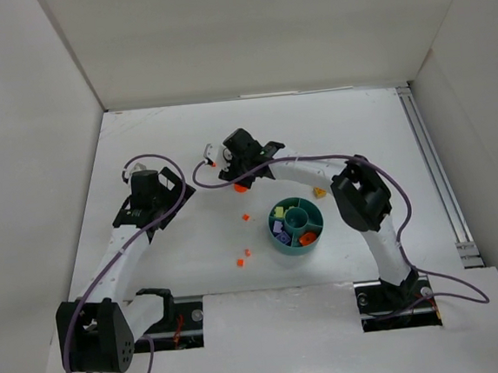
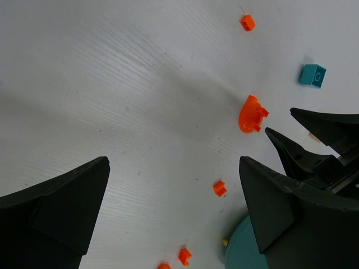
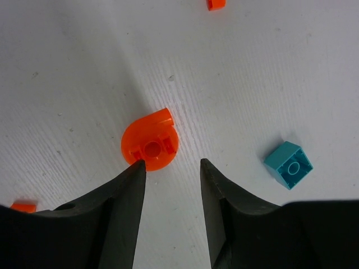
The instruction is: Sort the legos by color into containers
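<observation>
The teal dish [image 1: 299,245] holds purple, orange and lime legos in its wedge sections. In the right wrist view a round orange lego [image 3: 150,147] lies flat on the white table. My right gripper [image 3: 171,162] stands half open just behind it. The left fingertip [image 3: 136,166] is just short of its rim and nothing is between the jaws. A teal brick [image 3: 288,163] sits to the right. My left gripper [image 2: 174,162] hangs wide open and empty over bare table. From there I see the round orange lego [image 2: 248,114], the teal brick [image 2: 312,75] and the dish's edge [image 2: 241,249].
Small orange bits lie loose on the table [image 1: 245,216] [image 1: 247,253] [image 1: 240,262]. A yellow piece [image 1: 319,192] rests beside the right forearm. White walls close in the table on three sides. A metal rail [image 1: 435,170] runs along the right side.
</observation>
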Robot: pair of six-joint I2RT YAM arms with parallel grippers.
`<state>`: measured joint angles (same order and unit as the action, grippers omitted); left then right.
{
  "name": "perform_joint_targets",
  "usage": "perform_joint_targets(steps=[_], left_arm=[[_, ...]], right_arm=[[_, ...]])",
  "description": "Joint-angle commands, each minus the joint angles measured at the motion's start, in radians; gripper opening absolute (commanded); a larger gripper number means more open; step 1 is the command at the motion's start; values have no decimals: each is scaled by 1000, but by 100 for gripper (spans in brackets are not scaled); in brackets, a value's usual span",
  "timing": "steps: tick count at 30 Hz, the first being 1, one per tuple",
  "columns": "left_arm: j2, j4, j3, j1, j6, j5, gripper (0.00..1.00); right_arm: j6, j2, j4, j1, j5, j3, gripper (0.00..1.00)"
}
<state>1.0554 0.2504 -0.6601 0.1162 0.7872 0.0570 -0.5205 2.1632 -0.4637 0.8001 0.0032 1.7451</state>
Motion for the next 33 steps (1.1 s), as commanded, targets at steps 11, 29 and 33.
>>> perform_joint_targets(steps=[11,29,33], left_arm=[[-12,-26,13,-3,-16,3,100],[-12,-26,13,-3,-16,3,100],[-12,-36,13,-3,-25,12,100]], right_arm=[[3,41,10,10,-20,33,47],[4,41,10,10,-62,33,16],[4,9,10,10,-71,33,10]])
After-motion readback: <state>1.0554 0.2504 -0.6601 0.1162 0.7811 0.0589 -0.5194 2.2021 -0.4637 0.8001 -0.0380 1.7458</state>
